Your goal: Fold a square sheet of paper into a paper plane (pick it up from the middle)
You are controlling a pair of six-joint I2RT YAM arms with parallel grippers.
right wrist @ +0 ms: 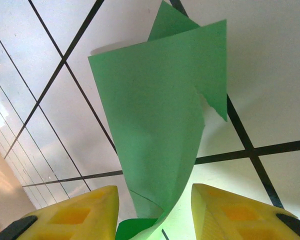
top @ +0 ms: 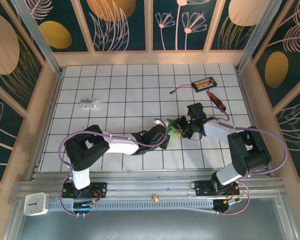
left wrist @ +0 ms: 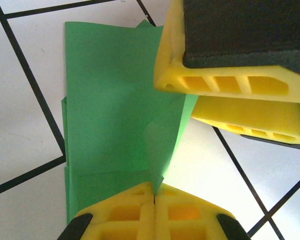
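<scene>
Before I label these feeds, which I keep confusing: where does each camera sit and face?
Top external: above and behind the bases, looking down on the table; both arms, left hand and right hand show.
Left wrist: low over the tiles, facing the green paper; its own shut fingers below.
Right wrist: low, facing the paper; its parted fingers below.
Shared: both wrist views show the paper.
</scene>
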